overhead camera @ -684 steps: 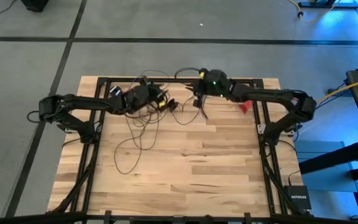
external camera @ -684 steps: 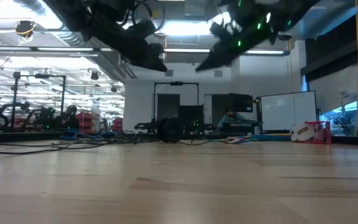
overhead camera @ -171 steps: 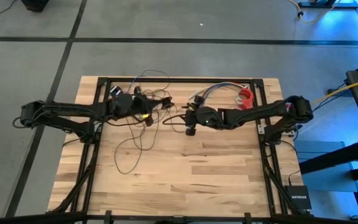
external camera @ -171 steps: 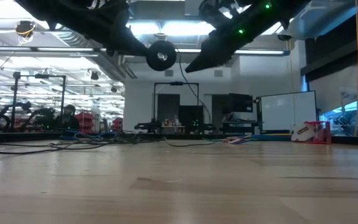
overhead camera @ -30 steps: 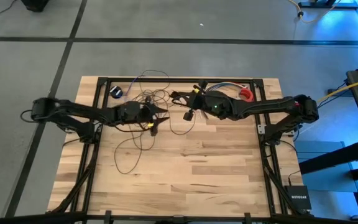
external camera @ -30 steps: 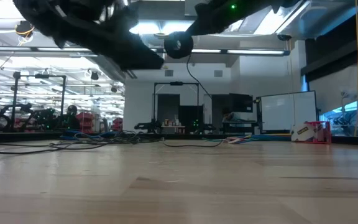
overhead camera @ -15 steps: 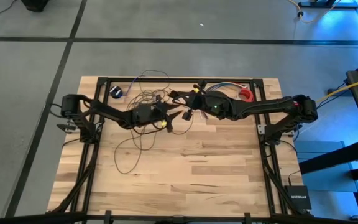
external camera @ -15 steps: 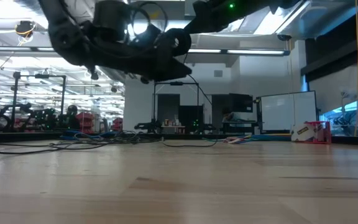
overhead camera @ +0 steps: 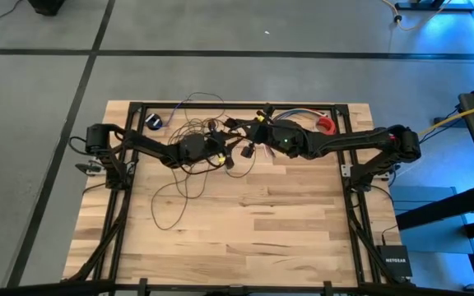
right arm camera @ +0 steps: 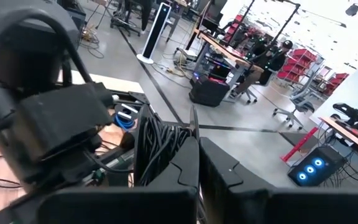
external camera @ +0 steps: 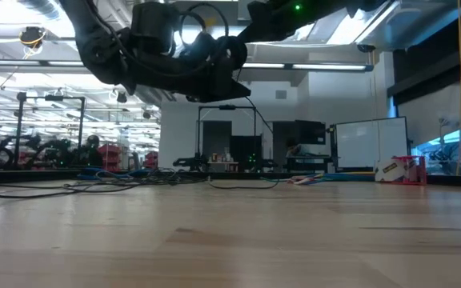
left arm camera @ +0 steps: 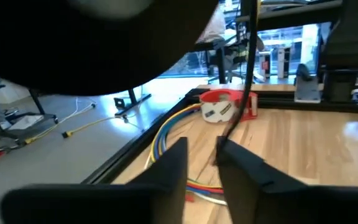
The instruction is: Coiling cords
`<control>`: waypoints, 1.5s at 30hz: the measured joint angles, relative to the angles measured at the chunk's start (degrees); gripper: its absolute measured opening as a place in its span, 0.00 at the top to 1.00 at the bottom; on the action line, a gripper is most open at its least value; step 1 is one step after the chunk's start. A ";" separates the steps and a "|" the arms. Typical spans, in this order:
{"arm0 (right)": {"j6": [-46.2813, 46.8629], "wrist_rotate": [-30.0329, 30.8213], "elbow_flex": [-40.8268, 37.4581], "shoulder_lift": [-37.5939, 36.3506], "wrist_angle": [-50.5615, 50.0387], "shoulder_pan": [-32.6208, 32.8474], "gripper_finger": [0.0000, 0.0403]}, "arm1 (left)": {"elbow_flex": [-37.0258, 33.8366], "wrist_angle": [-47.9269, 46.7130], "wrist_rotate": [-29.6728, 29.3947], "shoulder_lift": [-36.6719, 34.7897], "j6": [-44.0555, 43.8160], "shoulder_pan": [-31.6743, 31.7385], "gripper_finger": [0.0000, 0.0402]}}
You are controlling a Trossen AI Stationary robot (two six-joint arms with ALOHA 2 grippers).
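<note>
— Since the last entry, what has moved?

— Item one, table [overhead camera: 245,238]: unchanged. Item two, my left gripper [overhead camera: 223,156]: it has swung in from the side away from the red tape dispenser [overhead camera: 326,125] and now sits just beside my right gripper [overhead camera: 249,131], its jaws drawn in to a narrow gap with a strand between them. Item three, right gripper, between the left one and the dispenser: clamped on a wound bundle of the cords [overhead camera: 175,193]. The remaining loops lie loose on the table, well apart from the dispenser. I judge that the next wrap is about to start.

— Anything unaccounted for?

— The cord's end piece: I cannot make it out. From above, the grippers hide where strand meets bundle.
</note>
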 joint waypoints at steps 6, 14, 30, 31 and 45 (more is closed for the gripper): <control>0.03 -0.51 0.00 0.01 -1.88 0.00 0.99 | 0.00 -3.38 0.00 0.00 1.53 0.19 0.98; 0.06 -0.51 0.00 0.04 -3.80 0.00 0.99 | 0.00 -13.10 -7.26 -0.26 5.59 1.00 0.99; -0.15 1.92 -0.02 0.04 -7.64 0.02 0.99 | -0.07 -28.49 -13.99 -9.94 10.63 1.79 0.99; -0.16 2.45 -0.02 0.04 -7.73 0.02 0.99 | -0.09 -29.42 -13.98 -10.74 9.77 1.79 1.00; -0.93 2.52 -0.02 0.04 -6.03 0.02 0.99 | -0.15 -26.01 6.40 -7.25 -9.74 1.26 0.77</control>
